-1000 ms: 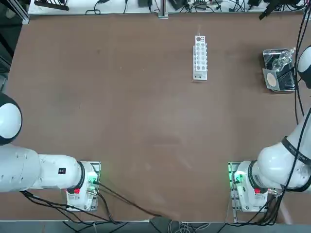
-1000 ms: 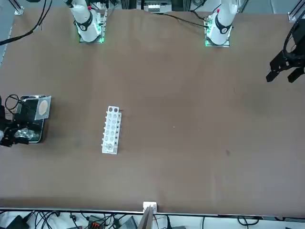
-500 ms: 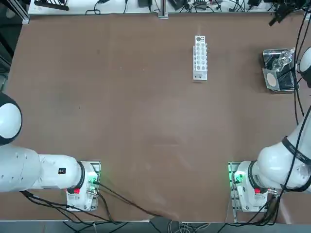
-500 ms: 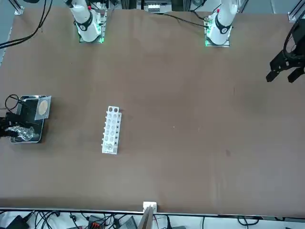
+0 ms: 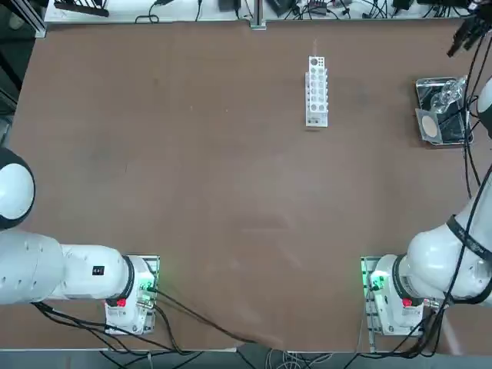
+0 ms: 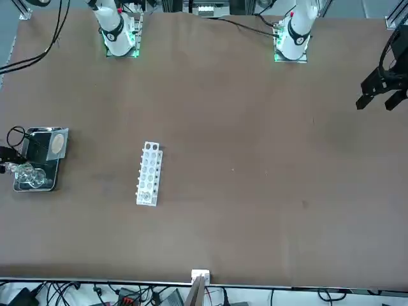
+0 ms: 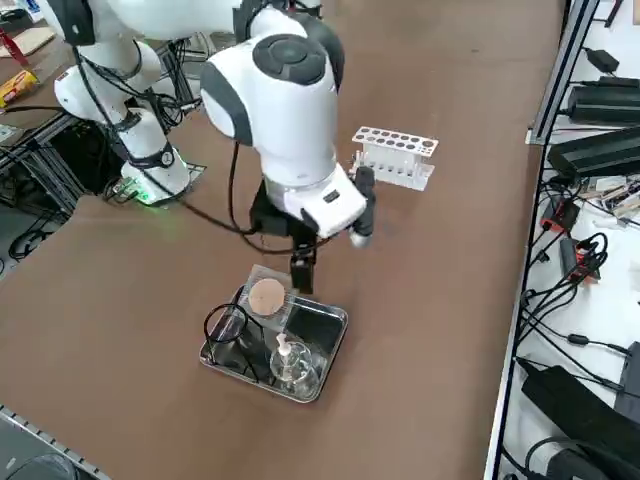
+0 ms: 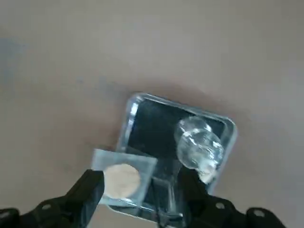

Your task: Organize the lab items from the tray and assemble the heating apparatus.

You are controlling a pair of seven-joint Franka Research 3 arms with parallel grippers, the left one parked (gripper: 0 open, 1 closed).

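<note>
Brown tabletop [image 5: 231, 192] under the tray [image 7: 330, 376], burner [image 7: 292, 362], mesh [image 8: 142, 164] and tripod [image 7: 228, 322] all in it; right gripper [image 8: 140, 190] above, fingers spread, nothing held: I'd centre over one item, descend straight, close softly, clear of the glass.

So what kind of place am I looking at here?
Probably a robotics research lab: a white robot arm hangs its open right pincer above a metal tray holding a clear glass burner, with cables and electronics along the table's edge.
</note>
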